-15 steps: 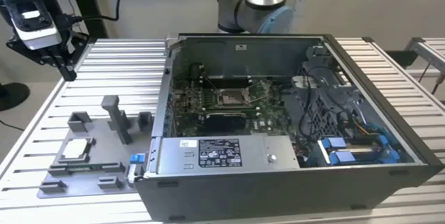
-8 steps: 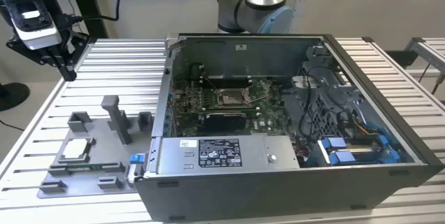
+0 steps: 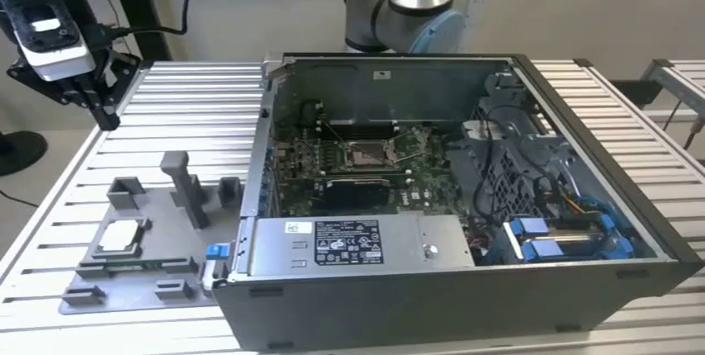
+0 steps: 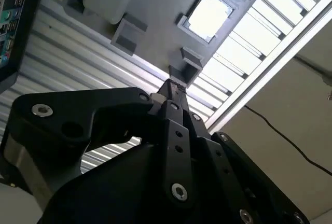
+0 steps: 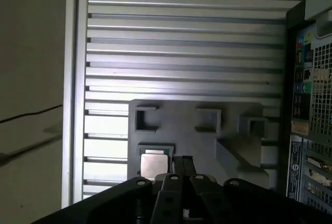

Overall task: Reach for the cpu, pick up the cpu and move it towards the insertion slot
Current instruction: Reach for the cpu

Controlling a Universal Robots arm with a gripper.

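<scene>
Near left, the cpu (image 3: 121, 236) lies flat in a pocket of the grey fixture (image 3: 160, 206) on the slatted surface (image 3: 187, 115), untouched. Right of it stands the open computer case (image 3: 463, 305), with the insertion slot (image 3: 367, 153) on its green board, well apart from the chip. Far left, the end effector (image 3: 107, 120) hangs high over the surface, fingers pressed together and holding nothing; in both wrist views the chip sits beyond its tip. The step in hand appears to be the reach. A grasp would likely call for parted fingers, centred low over the chip.
</scene>
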